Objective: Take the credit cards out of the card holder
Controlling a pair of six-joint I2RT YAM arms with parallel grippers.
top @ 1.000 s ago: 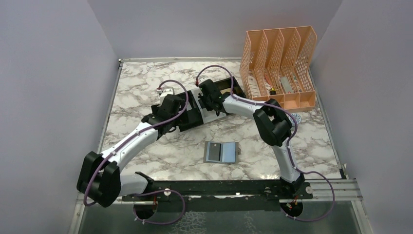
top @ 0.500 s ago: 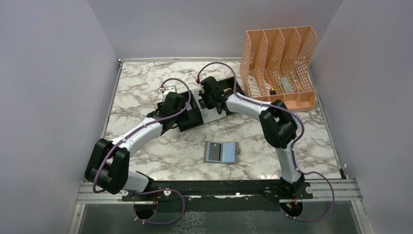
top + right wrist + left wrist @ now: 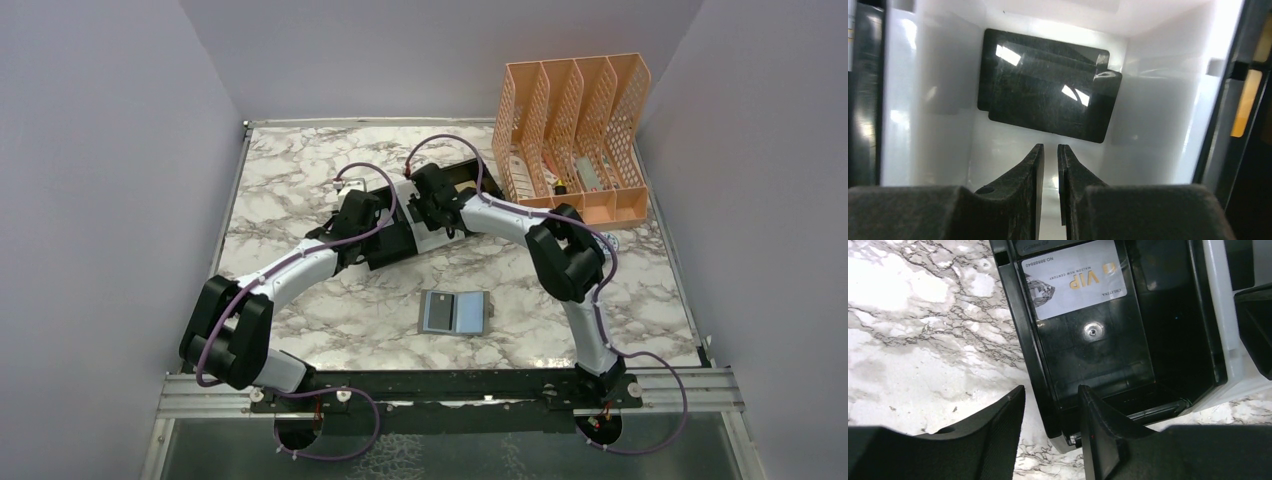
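The card holder [image 3: 455, 312] lies open and flat on the marble, well in front of both grippers. At least four credit cards show in the tray: a white VIP card [image 3: 1073, 277] and a dark card on the floor of a black compartment, and two overlapping black cards [image 3: 1048, 100] in the white middle compartment. My left gripper [image 3: 1052, 390] [image 3: 358, 207] is open and straddles the black compartment's outer wall, one finger outside over the marble, one inside. My right gripper [image 3: 1050, 146] [image 3: 428, 195] hangs over the white compartment with only a slit between its jaws and nothing in it.
The black-and-white tray [image 3: 395, 245] lies slanted at mid-table under both wrists. A gold-yellow strip [image 3: 1246, 102] shows past the white compartment's right wall. A peach mesh file rack [image 3: 575, 140] stands at the back right. Grey walls close in the table on both sides.
My left arm has pushed forward to the tray and its jaws have narrowed around the compartment wall. The right gripper has stayed over the white compartment.
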